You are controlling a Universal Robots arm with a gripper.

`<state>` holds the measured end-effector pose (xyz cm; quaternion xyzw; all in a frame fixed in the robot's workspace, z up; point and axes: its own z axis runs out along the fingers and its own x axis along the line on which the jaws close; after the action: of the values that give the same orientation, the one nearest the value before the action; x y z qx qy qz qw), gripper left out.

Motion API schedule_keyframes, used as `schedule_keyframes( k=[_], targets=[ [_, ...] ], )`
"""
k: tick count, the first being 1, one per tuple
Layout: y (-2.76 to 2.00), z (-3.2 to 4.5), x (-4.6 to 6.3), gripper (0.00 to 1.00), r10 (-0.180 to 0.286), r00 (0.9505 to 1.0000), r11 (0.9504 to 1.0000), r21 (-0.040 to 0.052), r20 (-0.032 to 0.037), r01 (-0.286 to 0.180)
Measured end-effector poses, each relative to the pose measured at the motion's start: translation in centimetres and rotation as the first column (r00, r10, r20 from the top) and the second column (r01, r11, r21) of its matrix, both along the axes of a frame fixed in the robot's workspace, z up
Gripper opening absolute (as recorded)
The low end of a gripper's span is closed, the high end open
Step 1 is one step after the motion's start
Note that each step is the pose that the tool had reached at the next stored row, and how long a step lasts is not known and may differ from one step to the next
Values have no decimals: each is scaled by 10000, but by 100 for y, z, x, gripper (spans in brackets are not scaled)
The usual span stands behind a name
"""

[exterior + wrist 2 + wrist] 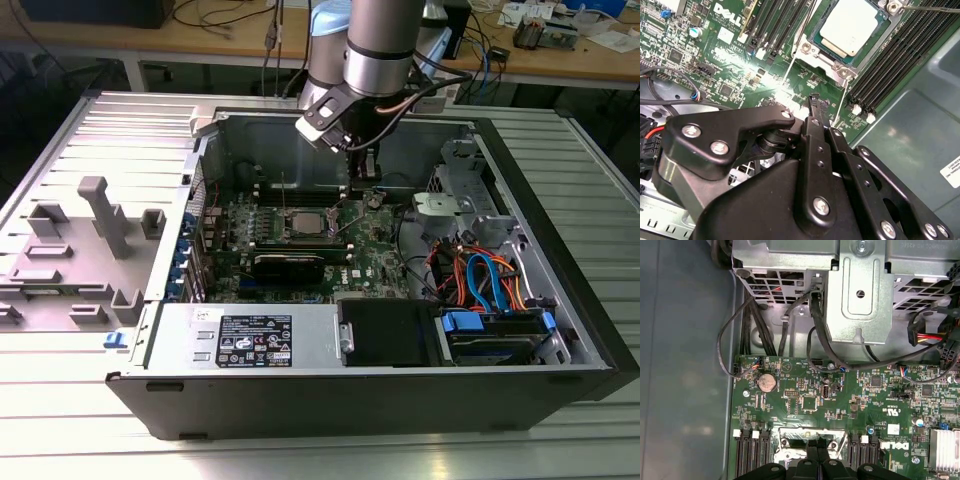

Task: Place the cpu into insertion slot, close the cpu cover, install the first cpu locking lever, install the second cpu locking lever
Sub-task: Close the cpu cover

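The cpu [850, 25], a silver-topped square, lies in the insertion slot [805, 48] on the green motherboard [375, 250]. The cpu cover [836, 61] stands open, swung up off it. Two thin wire levers [792, 60] [841, 102] stand off beside the socket. My gripper [815, 100] is shut with nothing between its fingers, its tip over the board just beside the socket's corner. In the exterior view the gripper [362, 190] hangs to the right of the cpu [302, 222]. In the first wrist view its tip [817, 446] sits over the socket's silver rim [790, 432].
Black memory slots [890, 65] flank the socket on both sides. A black expansion card [288, 266] lies in front of it. A metal drive cage [860, 295] with black cables, coloured cables [480, 280] and the case walls [550, 230] close in around the board.
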<state>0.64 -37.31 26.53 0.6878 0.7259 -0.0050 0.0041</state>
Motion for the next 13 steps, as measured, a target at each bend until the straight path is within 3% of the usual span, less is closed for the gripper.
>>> schedule_keyframes(
  k=[13],
  targets=[
    [0,0,67,11,0,10000,10000,0,0,0]
  ],
)
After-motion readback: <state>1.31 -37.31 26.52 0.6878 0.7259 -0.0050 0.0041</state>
